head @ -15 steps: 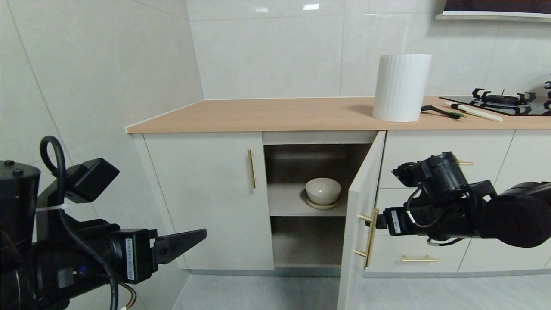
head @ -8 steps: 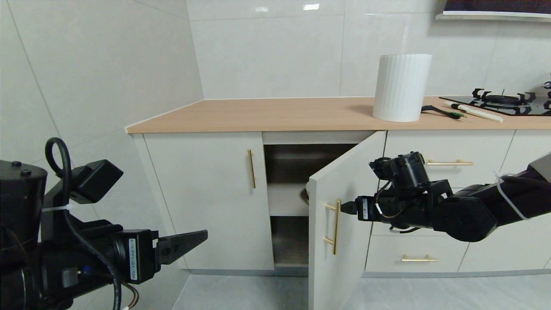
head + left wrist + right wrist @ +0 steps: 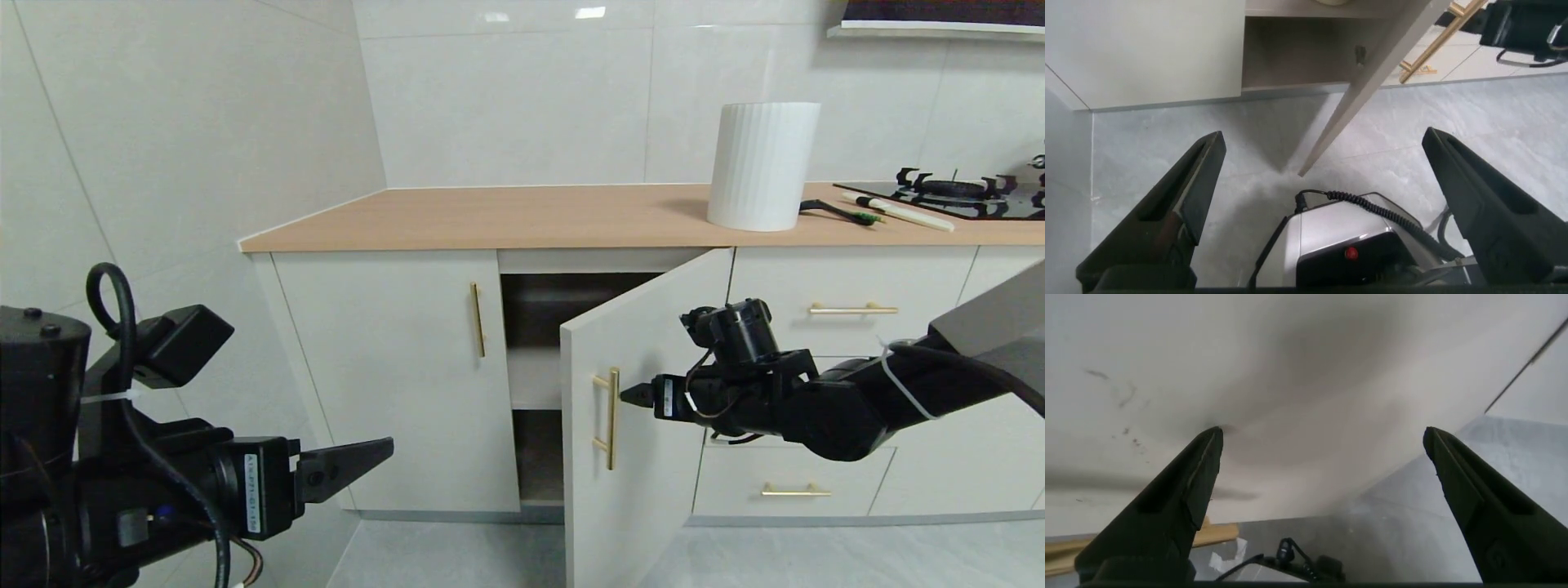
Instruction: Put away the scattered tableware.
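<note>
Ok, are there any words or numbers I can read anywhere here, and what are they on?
Left arm's sticker: there is print, but it is too small to read.
Right arm's sticker: there is print, also too small to read.
White ribbed jar, cabinet door, countertop: no writing that I can see.
So there is nothing here that can be quoted.

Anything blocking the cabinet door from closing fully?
Nothing visible. The cabinet door hangs ajar, the open gap beside it is free, and the right gripper sits at its outer face beside the gold handle. The left gripper is low, off to the left.
</note>
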### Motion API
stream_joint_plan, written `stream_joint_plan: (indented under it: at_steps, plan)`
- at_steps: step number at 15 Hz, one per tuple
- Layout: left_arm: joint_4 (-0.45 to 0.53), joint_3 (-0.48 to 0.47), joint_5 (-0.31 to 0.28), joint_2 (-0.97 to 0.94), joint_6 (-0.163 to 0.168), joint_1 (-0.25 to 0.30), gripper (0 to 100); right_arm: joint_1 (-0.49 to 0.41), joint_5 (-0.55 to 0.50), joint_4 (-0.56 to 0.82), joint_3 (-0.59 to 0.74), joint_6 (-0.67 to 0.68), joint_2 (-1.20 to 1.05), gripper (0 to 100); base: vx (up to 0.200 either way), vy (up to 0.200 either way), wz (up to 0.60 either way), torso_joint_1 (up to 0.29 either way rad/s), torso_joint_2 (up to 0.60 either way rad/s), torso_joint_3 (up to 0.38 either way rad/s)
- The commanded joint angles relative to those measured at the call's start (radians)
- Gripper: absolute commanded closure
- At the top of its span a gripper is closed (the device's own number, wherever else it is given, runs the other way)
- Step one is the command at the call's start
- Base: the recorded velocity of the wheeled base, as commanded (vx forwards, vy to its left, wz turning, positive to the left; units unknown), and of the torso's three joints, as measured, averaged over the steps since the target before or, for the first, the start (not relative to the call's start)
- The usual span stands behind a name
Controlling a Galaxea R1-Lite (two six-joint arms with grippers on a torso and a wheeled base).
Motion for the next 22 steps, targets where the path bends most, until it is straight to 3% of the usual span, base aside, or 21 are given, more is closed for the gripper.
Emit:
stream_joint_plan:
  at_steps: [1, 6, 9, 12, 16, 22]
  plan:
    - [0.001, 0.001, 0.0, 0.0, -0.001, -0.001, 0, 0.001, -0.004, 0.0, -0.015, 0.002, 0.027, 0, 0.0, 0.0, 0.0, 0.0, 0.0, 0.0]
    - [0.003, 0.003, -0.028, -0.003, -0.001, -0.001, 0, 0.009, -0.01, 0.0, -0.068, 0.057, 0.079, 0, 0.0, 0.0, 0.0, 0.0, 0.0, 0.0]
    - [0.003, 0.001, -0.028, 0.0, -0.001, -0.001, 0, 0.009, -0.009, -0.002, -0.076, 0.065, 0.088, 0, 0.2, 0.0, 0.0, 0.004, 0.0, 0.004]
    - [0.001, -0.003, -0.031, 0.001, -0.034, -0.001, 0, 0.015, -0.039, -0.002, -0.121, 0.137, 0.105, 0, 0.067, 0.0, 0.0, -0.001, 0.0, 0.001]
    - [0.001, -0.002, -0.029, -0.002, -0.034, -0.001, 0, 0.017, -0.044, -0.002, -0.157, 0.204, 0.125, 0, 0.0, 0.0, 0.0, 0.0, 0.0, 0.0]
    - [-0.001, -0.003, -0.026, -0.003, -0.034, 0.001, 0, 0.012, -0.139, 0.001, -0.34, 0.404, 0.246, 0, 0.0, 0.0, 0.0, 0.0, 0.0, 0.0]
